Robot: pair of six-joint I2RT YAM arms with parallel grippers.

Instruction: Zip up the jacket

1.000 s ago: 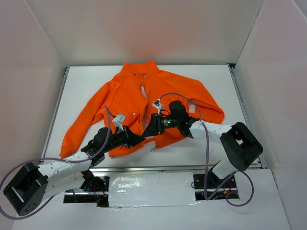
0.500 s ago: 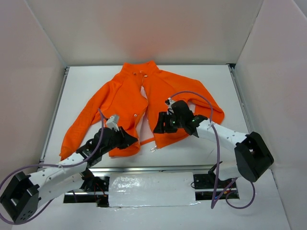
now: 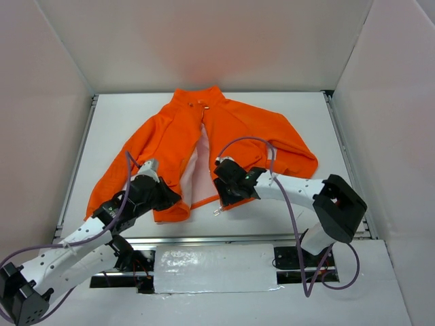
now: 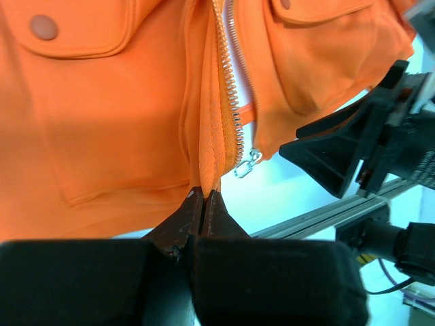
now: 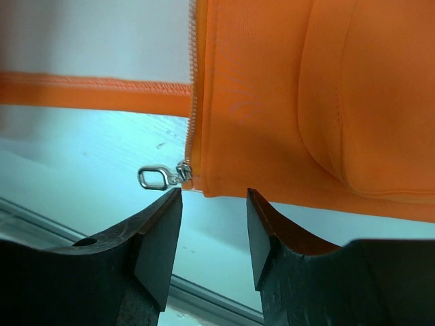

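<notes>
The orange jacket (image 3: 241, 129) lies flat on the white table, collar at the far side, its front spread apart over whitish lining (image 3: 200, 163). My left gripper (image 3: 173, 199) is shut on the hem of the jacket's left panel, pinching the zipper tape (image 4: 204, 183) at its bottom end. Pale zipper teeth (image 4: 228, 88) run up from there. My right gripper (image 5: 214, 193) stands open at the bottom corner of the right panel (image 5: 285, 136), whose hem edge sits just off the fingertips. The metal zipper pull (image 5: 155, 178) lies beside the left finger (image 5: 160, 224), untouched.
White walls enclose the table on three sides. An aluminium rail (image 3: 251, 238) runs along the near edge, with a foil patch (image 3: 211, 261) below it. Purple cables (image 3: 251, 141) loop over the arms. The right gripper's black body (image 4: 353, 149) shows in the left wrist view.
My left gripper pulled its panel hem leftward, spreading the front and baring more lining. The right gripper came down and toward the near edge, to the right panel's bottom corner by the zipper pull.
</notes>
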